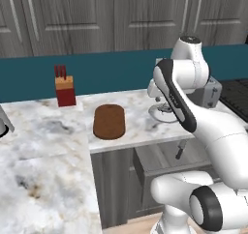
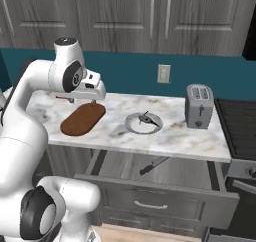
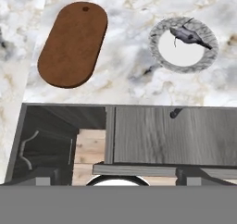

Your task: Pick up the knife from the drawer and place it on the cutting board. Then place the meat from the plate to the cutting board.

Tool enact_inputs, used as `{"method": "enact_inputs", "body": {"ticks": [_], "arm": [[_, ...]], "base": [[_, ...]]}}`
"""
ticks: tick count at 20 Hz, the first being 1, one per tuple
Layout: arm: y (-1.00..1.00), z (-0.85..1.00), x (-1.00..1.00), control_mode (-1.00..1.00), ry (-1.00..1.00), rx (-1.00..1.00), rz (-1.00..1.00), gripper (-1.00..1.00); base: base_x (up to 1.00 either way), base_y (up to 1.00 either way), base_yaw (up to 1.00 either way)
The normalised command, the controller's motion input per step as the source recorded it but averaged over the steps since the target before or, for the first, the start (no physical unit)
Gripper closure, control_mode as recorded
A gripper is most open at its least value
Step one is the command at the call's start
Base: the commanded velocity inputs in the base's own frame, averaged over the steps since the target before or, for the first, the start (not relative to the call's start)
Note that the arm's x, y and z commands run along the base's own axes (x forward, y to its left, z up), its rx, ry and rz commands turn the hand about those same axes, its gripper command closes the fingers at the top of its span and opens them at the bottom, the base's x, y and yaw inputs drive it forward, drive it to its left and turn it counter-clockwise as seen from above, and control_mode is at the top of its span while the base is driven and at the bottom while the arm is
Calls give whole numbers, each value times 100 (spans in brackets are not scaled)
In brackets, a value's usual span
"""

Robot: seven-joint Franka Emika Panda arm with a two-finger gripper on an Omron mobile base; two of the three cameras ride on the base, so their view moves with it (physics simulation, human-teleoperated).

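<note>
Marble counter (image 2: 190,136) spans scene. Drawer (image 2: 165,198) below it pulled open, knife (image 2: 153,165) lying inside, apart from everything. Cutting board (image 2: 83,119) bare, left on counter. Plate (image 2: 143,123) right of board, meat (image 3: 188,34) on it. Toaster (image 2: 198,106) far right. Gripper (image 2: 93,103) hovers high in front of counter; finger spread cannot tell.

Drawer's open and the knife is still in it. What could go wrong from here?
The knife lies far back in the drawer, partly under the counter edge, so the pincer may hit the edge reaching in. It lies flat, so the fingers may slip off it. The meat sits at the plate rim and may slide off.
</note>
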Motion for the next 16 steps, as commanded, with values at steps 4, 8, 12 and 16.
{"method": "enact_inputs", "body": {"ticks": [4, 8, 12, 16], "arm": [[0, 0, 0, 100, 0, 0, 0, -100], [0, 0, 0, 100, 0, 0, 0, -100], [0, 0, 0, 100, 0, 0, 0, -100], [0, 0, 0, 100, 0, 0, 0, -100]], "base": [[0, -1, -13], [0, 0, -7], [0, 0, 0], [-1, 0, 5]]}}
